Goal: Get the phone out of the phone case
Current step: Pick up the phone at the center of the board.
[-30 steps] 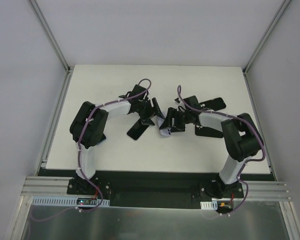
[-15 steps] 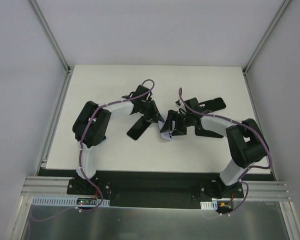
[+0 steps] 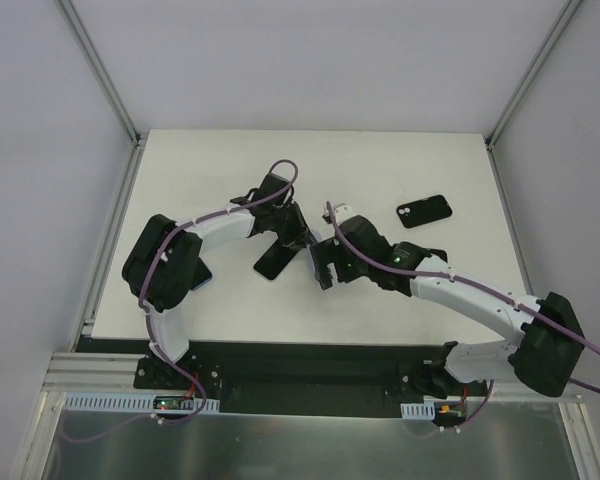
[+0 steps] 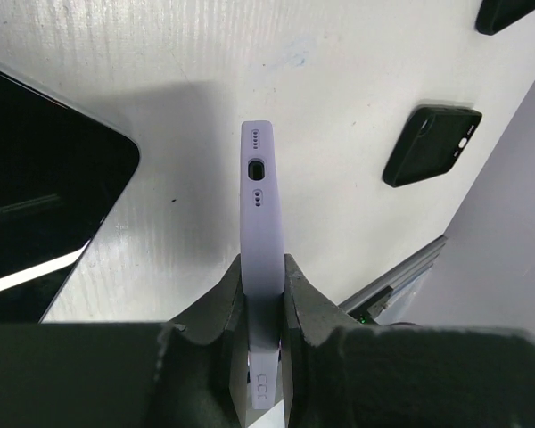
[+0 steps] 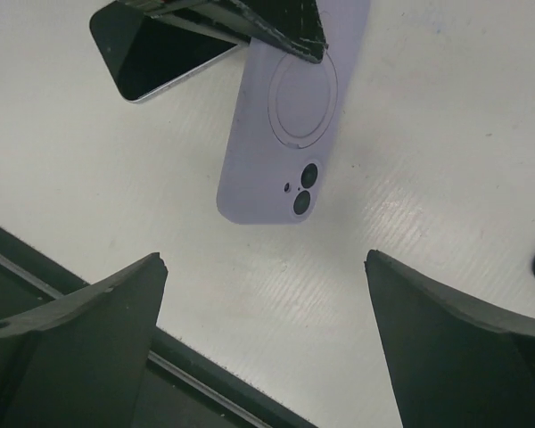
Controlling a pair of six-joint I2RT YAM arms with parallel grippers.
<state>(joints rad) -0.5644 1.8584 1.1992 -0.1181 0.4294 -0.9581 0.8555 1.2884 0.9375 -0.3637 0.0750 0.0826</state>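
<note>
The lilac case is a soft, matte shell. Its back shows a faint moulded ring and a corner cutout with two dark lens circles. Its narrow bottom end carries a charging port with a row of small holes either side. The left gripper is pinched tight on the case's body, one finger on each broad face, so the case sticks out edge-on over the middle of the table. Whether a phone sits inside the case cannot be told, as only its back and end show. The right gripper hovers just beside the case's camera end with its fingers spread wide, touching nothing. A black phone lies screen-up on the table just beside the case, on the left arm's side. A black case lies flat and well apart, on the right of the table. A dark slab, case or phone, lies towards the far right. The white table is bare only just to the right of the lilac case. The table's near edge and dark rail run close below the right gripper, and grey walls close in the left, right and far sides.
</note>
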